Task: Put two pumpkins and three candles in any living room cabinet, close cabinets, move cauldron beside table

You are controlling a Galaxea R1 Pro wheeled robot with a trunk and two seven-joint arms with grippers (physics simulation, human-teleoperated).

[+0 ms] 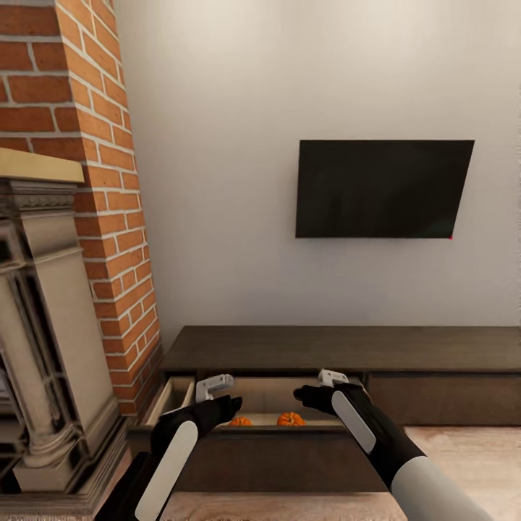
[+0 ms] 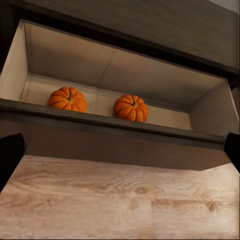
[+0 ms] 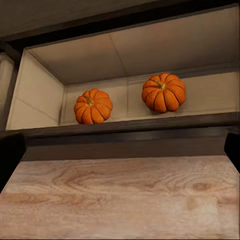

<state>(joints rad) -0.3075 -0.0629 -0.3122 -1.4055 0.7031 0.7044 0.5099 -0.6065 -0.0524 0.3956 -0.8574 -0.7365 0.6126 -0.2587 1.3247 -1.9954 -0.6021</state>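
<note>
— Pumpkins first: where are they?

— Both pumpkins lie inside the pulled-out drawer (image 1: 177, 394) of the long dark cabinet (image 1: 340, 347) under the television (image 1: 383, 188). From the head camera just their tops peek over the drawer front, one (image 1: 241, 420) beside the left arm, the other (image 1: 291, 418) near the middle.

— Do the wrist cameras add anything?

— Yes. The left wrist camera looks into the pale drawer box and shows both whole, side by side (image 2: 67, 99) (image 2: 131, 108), apart from each other, resting on the drawer floor near its front panel. The right wrist camera shows the same pair (image 3: 93, 106) (image 3: 163, 92), stems up, with the wood-grain floor (image 3: 120, 200) in front of the drawer.

— And the grippers?

— The left gripper (image 1: 214, 387) and the right gripper (image 1: 331, 378) hover above the open drawer, one toward each end. Each wrist camera shows dark fingertips (image 2: 10, 155) (image 3: 11, 152) out at both picture edges, so both sets of jaws are spread wide with nothing between them.

— What does the head camera alone give?

— The room: brick chimney (image 1: 94, 145), carved fireplace surround (image 1: 43, 325), white wall.
</note>
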